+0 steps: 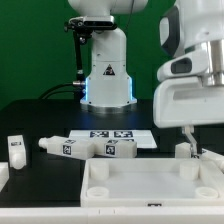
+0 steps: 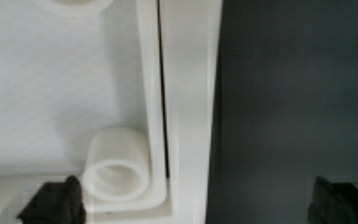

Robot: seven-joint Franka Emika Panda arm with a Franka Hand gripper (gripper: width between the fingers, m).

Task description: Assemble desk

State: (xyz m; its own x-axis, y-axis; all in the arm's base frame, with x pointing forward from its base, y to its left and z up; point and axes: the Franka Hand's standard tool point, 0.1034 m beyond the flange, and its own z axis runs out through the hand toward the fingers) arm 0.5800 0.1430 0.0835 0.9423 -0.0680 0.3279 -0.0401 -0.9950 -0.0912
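Desk parts of white plastic lie on a black table (image 1: 40, 185). In the exterior view, the wide flat white tabletop panel (image 1: 140, 183) lies at the front, with small raised bumps at its corners. Behind it, three short chunky white legs with black-and-white tags lie on their sides in a row: the first leg (image 1: 61, 147), the middle leg (image 1: 98, 149) and the third leg (image 1: 125, 148). A fourth leg (image 1: 15, 148) sits well apart, on the exterior view's left. The thin white marker board (image 1: 115, 133) lies just behind the row. The big white gripper (image 1: 192, 140) hangs over the panel's far corner on the exterior view's right.

In the wrist view, the panel's raised edge (image 2: 185, 90) runs between the two black fingers (image 2: 51, 200). A round white hole piece (image 2: 119, 165) sits just inside that edge. On the other side of the edge is the dark table (image 2: 300, 100). The fingers are spread wide apart and hold nothing.
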